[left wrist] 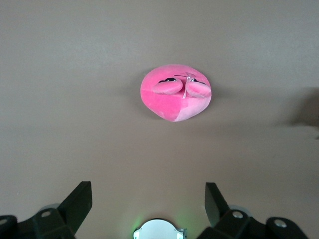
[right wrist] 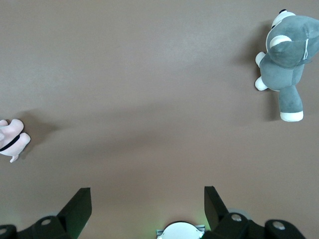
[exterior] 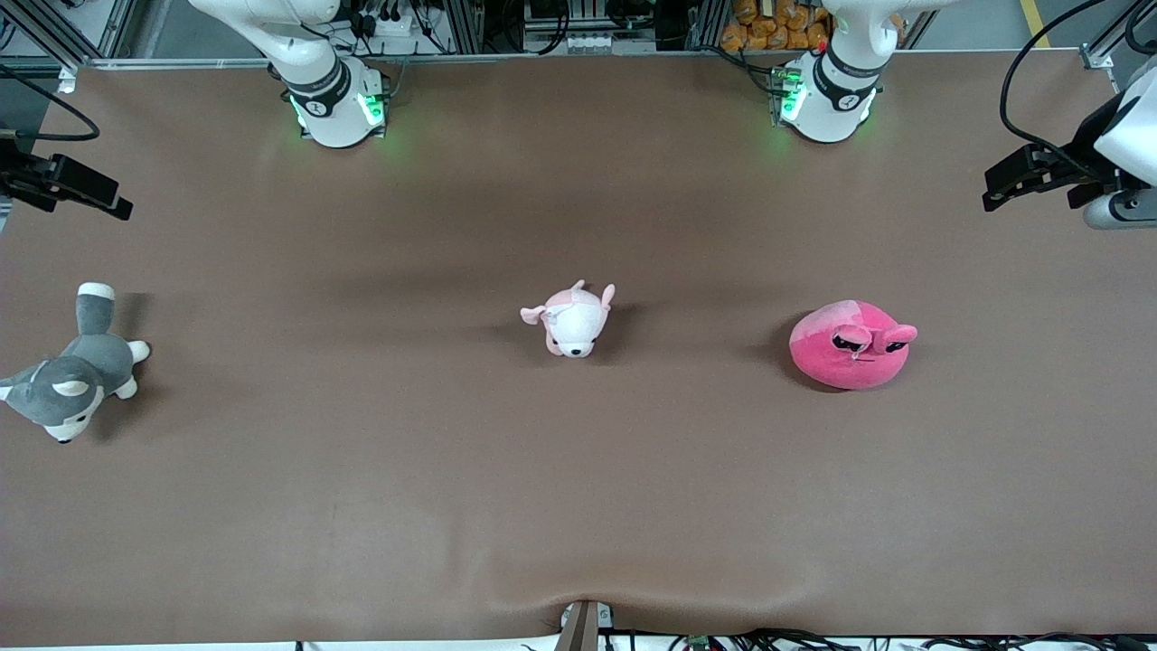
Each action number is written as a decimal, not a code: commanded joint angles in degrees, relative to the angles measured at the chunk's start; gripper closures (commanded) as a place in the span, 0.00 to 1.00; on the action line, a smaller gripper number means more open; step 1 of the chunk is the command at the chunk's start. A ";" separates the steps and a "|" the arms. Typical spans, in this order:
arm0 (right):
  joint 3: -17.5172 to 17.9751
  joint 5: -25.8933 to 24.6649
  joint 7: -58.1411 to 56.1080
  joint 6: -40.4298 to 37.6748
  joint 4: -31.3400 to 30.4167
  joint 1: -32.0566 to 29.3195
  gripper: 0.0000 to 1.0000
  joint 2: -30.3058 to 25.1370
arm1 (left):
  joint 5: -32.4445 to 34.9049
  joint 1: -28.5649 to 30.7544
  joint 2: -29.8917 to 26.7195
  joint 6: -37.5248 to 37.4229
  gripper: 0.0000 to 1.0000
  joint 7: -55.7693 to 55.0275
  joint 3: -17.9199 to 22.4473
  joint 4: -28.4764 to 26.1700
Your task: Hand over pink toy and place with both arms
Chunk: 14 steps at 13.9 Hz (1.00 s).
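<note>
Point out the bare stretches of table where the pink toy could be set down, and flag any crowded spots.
Nothing is crowded. Bare stretches lie between the husky plush and the pale pink plush, between that and the pink toy, and along the whole table edge nearest the front camera. The left tool and right tool wait open, high at the table's ends.

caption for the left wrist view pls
Open left gripper above the brown table, the pink toy lying untouched ahead.

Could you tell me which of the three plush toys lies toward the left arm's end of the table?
The pink toy, round and hot pink with half-closed eyes.
</note>
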 commanded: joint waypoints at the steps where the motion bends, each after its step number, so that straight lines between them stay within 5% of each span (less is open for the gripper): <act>1: 0.55 0.00 0.03 -0.97 1.03 -0.84 0.00 0.03 | 0.28 0.59 0.47 -1.23 0.00 0.91 -0.51 1.20; 14: 0.55 0.09 0.03 -0.97 1.03 -0.84 0.00 0.11 | 0.54 0.77 3.28 -2.28 0.00 0.47 -0.16 4.63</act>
